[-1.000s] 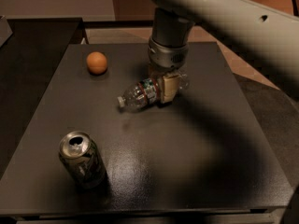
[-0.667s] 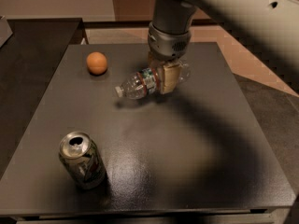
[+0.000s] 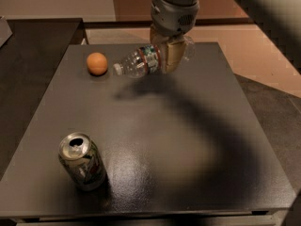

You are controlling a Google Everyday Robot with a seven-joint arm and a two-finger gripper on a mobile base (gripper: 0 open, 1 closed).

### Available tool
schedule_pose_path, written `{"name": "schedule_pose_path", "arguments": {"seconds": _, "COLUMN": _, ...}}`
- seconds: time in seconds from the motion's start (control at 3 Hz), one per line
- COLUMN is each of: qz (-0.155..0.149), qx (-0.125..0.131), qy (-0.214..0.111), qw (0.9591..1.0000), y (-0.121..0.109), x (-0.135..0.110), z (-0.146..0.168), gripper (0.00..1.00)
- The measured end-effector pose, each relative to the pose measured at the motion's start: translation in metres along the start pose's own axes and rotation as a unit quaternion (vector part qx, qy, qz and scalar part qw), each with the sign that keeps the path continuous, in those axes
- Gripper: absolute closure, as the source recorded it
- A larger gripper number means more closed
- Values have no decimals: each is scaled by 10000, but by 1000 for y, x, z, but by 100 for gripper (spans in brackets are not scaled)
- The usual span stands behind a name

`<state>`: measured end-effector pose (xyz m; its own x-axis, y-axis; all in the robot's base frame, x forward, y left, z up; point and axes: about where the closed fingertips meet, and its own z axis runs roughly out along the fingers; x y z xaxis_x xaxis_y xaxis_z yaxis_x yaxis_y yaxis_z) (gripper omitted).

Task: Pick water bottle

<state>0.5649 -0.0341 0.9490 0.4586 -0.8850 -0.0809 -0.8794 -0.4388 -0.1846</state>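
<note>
My gripper [image 3: 170, 56] is clamped on the base end of the water bottle [image 3: 138, 62] at twelve o'clock over the matte black table [image 3: 197, 145], the white cap pointing to nine. I judge it lifted clear. Next comes a steady rise, since the thin ribbed plastic could slip. A smooth orange ball [image 3: 97, 63] lies at ten and a dented can [image 3: 82, 161] at seven.

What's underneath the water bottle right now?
Only the dark table and the bottle's shadow. The gripper, shut on the water bottle, holds it in the air. Its fingers hide part of the bottle's body.
</note>
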Motion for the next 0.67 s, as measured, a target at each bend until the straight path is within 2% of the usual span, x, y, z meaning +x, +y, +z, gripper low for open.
{"name": "schedule_pose_path", "arguments": {"seconds": 0.33, "qz": -52, "qx": 378, "qy": -14, "qw": 9993, "y": -16, "x": -2, "z": -20, "gripper": 100}}
{"name": "schedule_pose_path", "arguments": {"seconds": 0.67, "qz": -59, "qx": 505, "qy": -31, "qw": 9987, "y": -22, "x": -4, "z": -20, "gripper": 100}}
